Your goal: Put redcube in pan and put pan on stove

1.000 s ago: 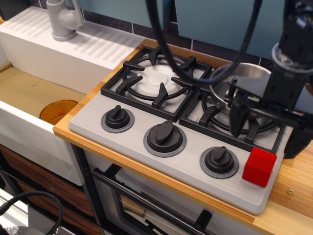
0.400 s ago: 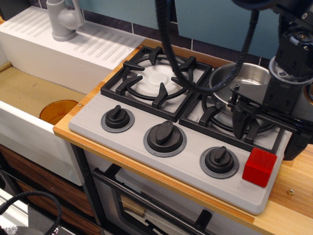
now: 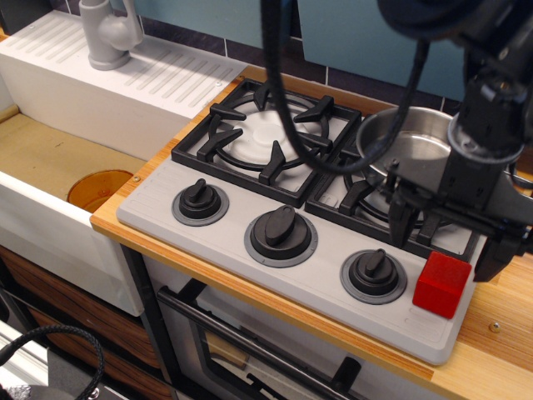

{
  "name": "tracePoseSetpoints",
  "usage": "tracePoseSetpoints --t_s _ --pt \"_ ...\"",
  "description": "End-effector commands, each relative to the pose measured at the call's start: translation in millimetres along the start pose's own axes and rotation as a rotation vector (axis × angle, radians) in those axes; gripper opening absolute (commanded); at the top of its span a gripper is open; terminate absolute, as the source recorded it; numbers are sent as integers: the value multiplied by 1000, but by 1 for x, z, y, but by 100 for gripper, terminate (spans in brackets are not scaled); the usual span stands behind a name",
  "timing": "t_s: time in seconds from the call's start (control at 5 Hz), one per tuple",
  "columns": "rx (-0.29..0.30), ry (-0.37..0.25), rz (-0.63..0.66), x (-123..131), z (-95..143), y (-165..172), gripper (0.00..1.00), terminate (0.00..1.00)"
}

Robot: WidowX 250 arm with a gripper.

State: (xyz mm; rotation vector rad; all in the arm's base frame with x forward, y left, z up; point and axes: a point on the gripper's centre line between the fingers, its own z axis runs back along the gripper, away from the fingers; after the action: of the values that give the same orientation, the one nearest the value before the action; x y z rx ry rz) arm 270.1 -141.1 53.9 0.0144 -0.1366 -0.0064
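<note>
Hanging over the stove's [image 3: 250,275] right burner, the gripper [image 3: 445,235] has its fingers [image 3: 400,221] spread wide apart, holding nothing. The redcube [image 3: 441,285] sits on the stove's front right corner, at about three o'clock from the right knob [image 3: 373,273], just below the gap between the fingers and not touched by them. The pan [image 3: 408,137] rests on the right grate, partly hidden behind the arm. The wooden worktop [image 3: 500,333] runs along at three o'clock.

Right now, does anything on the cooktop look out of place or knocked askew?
Only the red cube looks misplaced: it sits on the stove's front right corner beside the right knob, not in the pan on the right burner. Nothing appears spilled or damaged.
</note>
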Motion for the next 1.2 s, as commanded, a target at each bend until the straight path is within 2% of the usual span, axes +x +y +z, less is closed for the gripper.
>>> tracePoseSetpoints --t_s 0.0,0.6,0.8,1.0 --pt "-27 -50 10 1 -3 -11 100 0" --pt "-31 -82 7 -5 -20 -16 100 0" --pt "-31 -63 17 -9 -20 -18 100 0" --pt "-10 -47 19 -11 -14 -20 0 0"
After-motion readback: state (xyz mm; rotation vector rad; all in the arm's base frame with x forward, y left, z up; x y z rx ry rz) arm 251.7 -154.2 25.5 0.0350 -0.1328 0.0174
